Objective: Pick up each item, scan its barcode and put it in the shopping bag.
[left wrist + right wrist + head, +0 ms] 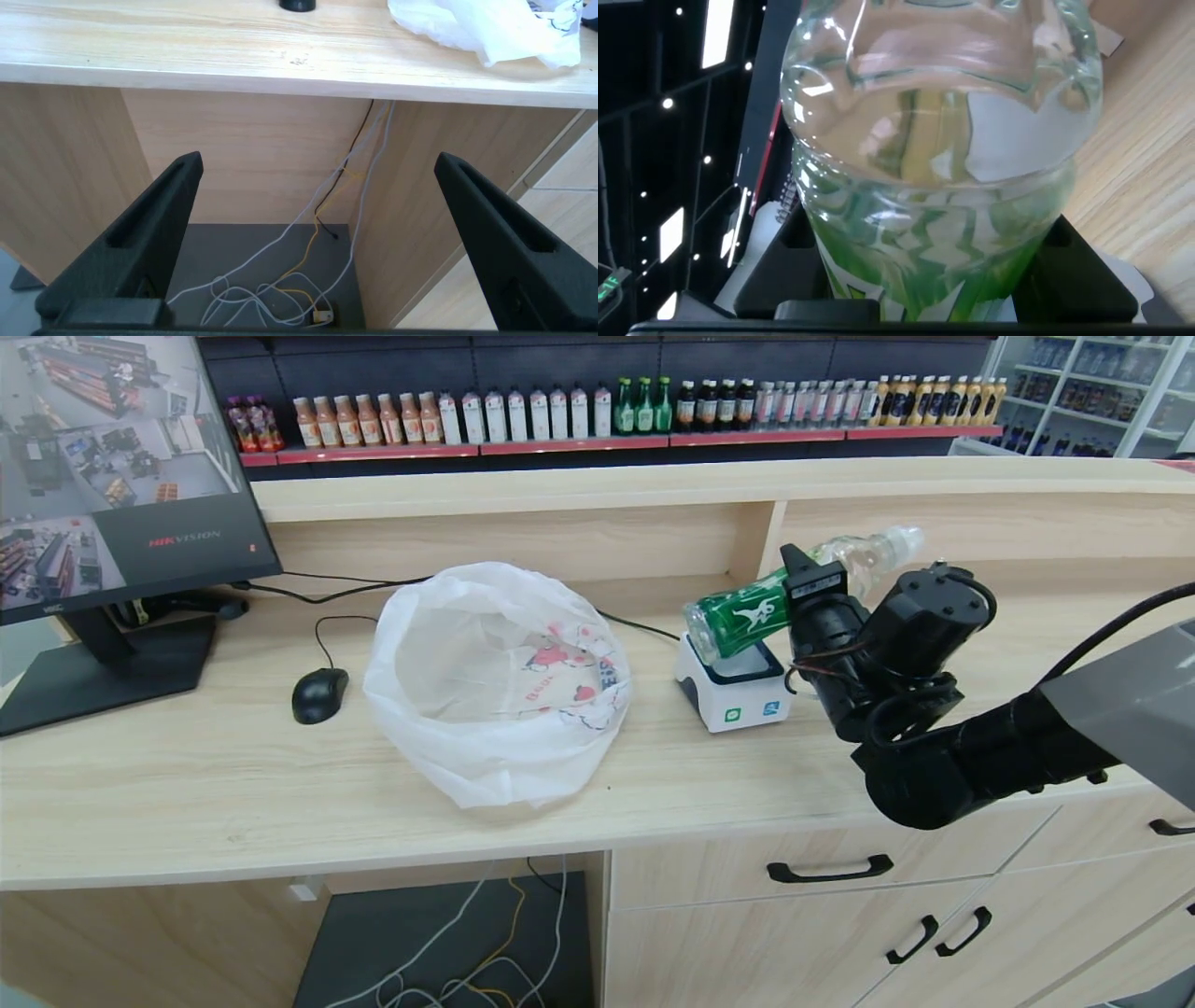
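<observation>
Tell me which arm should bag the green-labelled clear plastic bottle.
Right. The right hand grips the green-labelled clear plastic bottle over the small white scanner, beside the white plastic bag; the left hand hangs open low before the wooden counter.

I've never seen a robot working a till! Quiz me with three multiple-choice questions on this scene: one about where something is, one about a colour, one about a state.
1. The shopping bag lies:
A. on a chair
B. on the counter, between the mouse and the scanner
C. on a trolley

2. The label of the bottle is:
A. red
B. blue
C. green

3. The right gripper is:
A. open and empty
B. shut on the bottle
C. shut on a can

Answers:
1 B: the bag sits open on the wooden top, mouse on one side, scanner on the other.
2 C: a green wrap covers its body.
3 B: the bottle is held tilted just above the scanner.
</observation>
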Tool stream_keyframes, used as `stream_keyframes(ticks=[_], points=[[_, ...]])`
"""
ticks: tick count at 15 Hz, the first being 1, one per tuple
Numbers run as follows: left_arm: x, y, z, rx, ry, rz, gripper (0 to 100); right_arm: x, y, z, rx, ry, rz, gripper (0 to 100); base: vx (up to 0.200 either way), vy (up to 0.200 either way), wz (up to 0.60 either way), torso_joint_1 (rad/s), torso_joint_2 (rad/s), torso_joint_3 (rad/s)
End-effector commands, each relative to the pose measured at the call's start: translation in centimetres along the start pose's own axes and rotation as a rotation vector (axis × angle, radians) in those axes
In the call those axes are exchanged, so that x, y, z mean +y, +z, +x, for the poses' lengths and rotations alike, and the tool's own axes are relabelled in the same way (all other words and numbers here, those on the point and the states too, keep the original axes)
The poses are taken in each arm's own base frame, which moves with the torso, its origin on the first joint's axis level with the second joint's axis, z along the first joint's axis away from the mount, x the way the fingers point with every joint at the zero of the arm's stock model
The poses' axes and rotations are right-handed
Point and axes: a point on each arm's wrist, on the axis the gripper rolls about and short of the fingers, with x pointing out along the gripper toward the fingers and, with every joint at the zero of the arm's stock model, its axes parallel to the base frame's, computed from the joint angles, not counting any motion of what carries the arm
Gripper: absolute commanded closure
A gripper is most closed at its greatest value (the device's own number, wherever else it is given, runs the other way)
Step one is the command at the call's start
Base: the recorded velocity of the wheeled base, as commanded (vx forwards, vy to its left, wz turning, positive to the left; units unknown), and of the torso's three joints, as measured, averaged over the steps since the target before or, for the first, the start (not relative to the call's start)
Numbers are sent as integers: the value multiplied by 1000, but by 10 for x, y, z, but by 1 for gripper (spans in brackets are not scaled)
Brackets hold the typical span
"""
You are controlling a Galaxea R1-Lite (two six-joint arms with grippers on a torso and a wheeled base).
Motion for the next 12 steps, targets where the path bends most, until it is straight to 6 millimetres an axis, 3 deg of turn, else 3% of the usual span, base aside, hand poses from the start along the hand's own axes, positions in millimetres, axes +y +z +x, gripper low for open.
stream_keyframes(ticks=[1, 12], points=[[0, 0, 0, 0, 1, -1, 0, 0, 0, 0, 0, 1, 0, 100, 0, 0, 0, 0, 0, 0], [0, 0, 0, 0, 1, -1, 0, -1, 1, -9, 14, -24, -17, 100, 0, 0, 0, 0, 0, 0]])
